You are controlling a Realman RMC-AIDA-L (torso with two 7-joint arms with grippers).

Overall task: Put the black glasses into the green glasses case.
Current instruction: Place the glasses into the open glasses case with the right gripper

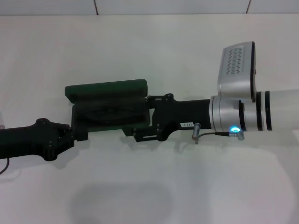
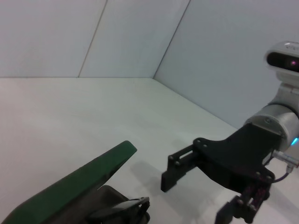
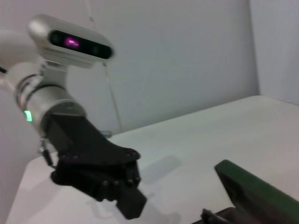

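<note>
Currently dark green hinged hard case held open above white bench, black-framed glasses seemingly inside. Left hand gripping case's near-left end; right hand at its right end, spread, holding nothing. Risk: lid pinching temple arm, case sliding.

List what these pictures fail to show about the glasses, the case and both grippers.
- Black glasses: head view shows only faint shapes in the open green glasses case; unclear whether fully seated.
- Left gripper: fingertips hidden under the case.
- Right gripper: fingertips merge with the case's dark edge.
- Wrist views: case cut off by the frame edge.
</note>
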